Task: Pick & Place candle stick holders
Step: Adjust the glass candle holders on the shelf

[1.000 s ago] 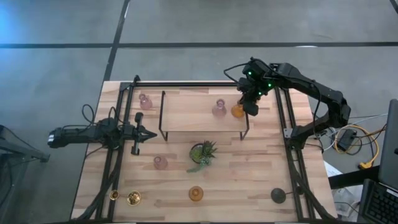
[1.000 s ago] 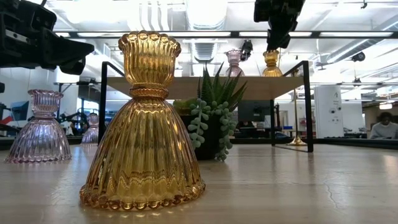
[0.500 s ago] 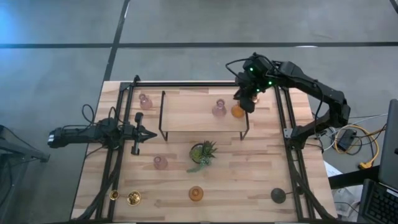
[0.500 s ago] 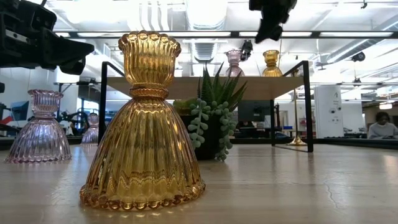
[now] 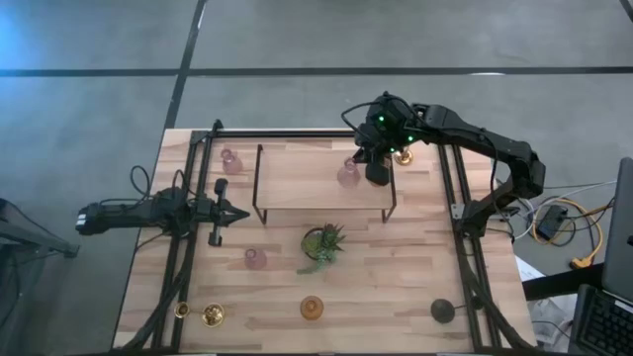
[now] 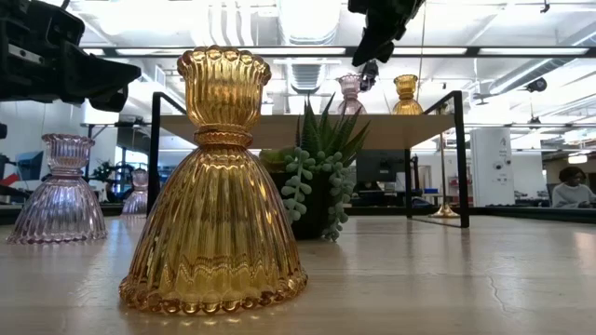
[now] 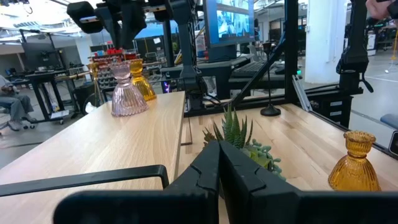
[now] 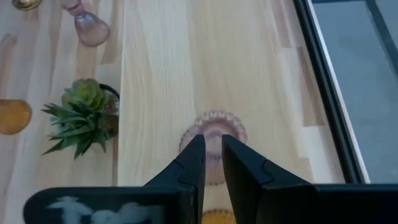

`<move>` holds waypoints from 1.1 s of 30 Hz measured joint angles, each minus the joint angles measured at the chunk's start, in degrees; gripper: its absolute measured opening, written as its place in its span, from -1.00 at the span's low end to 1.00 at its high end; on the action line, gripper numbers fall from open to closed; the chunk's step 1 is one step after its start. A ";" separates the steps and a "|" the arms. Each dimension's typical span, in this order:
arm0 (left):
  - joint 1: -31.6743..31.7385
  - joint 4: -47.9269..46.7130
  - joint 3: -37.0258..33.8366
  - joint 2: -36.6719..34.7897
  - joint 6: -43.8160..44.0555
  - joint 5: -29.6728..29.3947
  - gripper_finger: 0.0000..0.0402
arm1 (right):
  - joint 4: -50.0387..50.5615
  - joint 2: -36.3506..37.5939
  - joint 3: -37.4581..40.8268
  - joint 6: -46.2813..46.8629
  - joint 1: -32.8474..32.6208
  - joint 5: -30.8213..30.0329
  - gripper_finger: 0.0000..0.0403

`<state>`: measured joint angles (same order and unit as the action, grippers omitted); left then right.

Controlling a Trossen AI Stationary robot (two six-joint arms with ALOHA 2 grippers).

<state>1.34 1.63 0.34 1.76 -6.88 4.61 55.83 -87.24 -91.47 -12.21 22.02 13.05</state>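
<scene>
The right tool point(image 5: 377, 174) is hovering above the raised wooden shelf point(image 5: 297, 178) near the desk's far edge, fingers nearly together and holding nothing. Directly beneath it in the right wrist view is standing a squat ribbed pink glass candle holder point(image 8: 213, 138), with a matching amber glass holder point(image 6: 404, 95) beside it on the shelf.

Ribbed glass is probably slippery and brittle; the narrow neck under the cup looks the safest hold.

More holders are waiting on the desk: amber glass point(image 5: 312, 309) and shiny gold point(image 5: 213, 315) along the near edge, and black point(image 5: 442, 311) toward the near right corner. A spiky green succulent plant point(image 5: 323, 243) is crowding the shelf's front. The left tool point(image 5: 235, 213) is resting clenched by the left edge.
</scene>
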 joint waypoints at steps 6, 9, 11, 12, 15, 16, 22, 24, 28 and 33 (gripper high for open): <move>-0.01 -0.01 0.00 0.00 0.01 0.01 -0.94 | -1.01 -1.90 -0.03 -0.82 0.00 -0.21 -0.76; -0.01 0.00 0.00 0.00 0.00 0.00 -0.94 | -0.81 -2.54 -0.03 -0.92 0.00 -1.21 -0.76; 0.00 -0.01 0.00 0.00 -0.02 0.00 -0.94 | -0.80 -3.00 -0.03 -0.96 0.00 -1.26 -0.76; -0.02 0.01 0.00 0.00 0.01 0.00 -0.94 | -0.76 -3.18 -0.03 -0.96 0.00 -1.26 -0.76; 0.00 0.01 0.00 0.00 -0.02 0.00 -0.94 | -0.09 -3.43 -0.03 -0.94 0.02 -1.28 -0.76; -0.01 -0.01 0.00 0.00 -0.01 0.00 -0.94 | 0.37 -3.43 -0.03 -1.00 0.19 -1.28 -0.76; 0.00 -0.01 0.00 0.00 -0.01 0.00 -0.94 | 2.14 -3.36 -0.03 -0.87 0.39 -1.64 -0.76; 0.00 0.00 0.00 0.00 0.01 0.00 -0.94 | 2.45 -3.30 -0.03 -0.87 0.39 -2.04 -0.77; 0.00 -0.01 0.00 0.00 0.01 0.00 -0.94 | 3.28 -3.26 -0.11 -0.65 0.39 -2.74 -0.76; 0.00 -0.01 0.00 0.00 0.00 0.00 -0.94 | 3.96 -3.21 -0.14 -0.37 0.39 -2.74 -0.77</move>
<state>1.34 1.63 0.34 1.76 -6.88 4.60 59.79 -90.45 -91.61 -12.58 22.41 10.31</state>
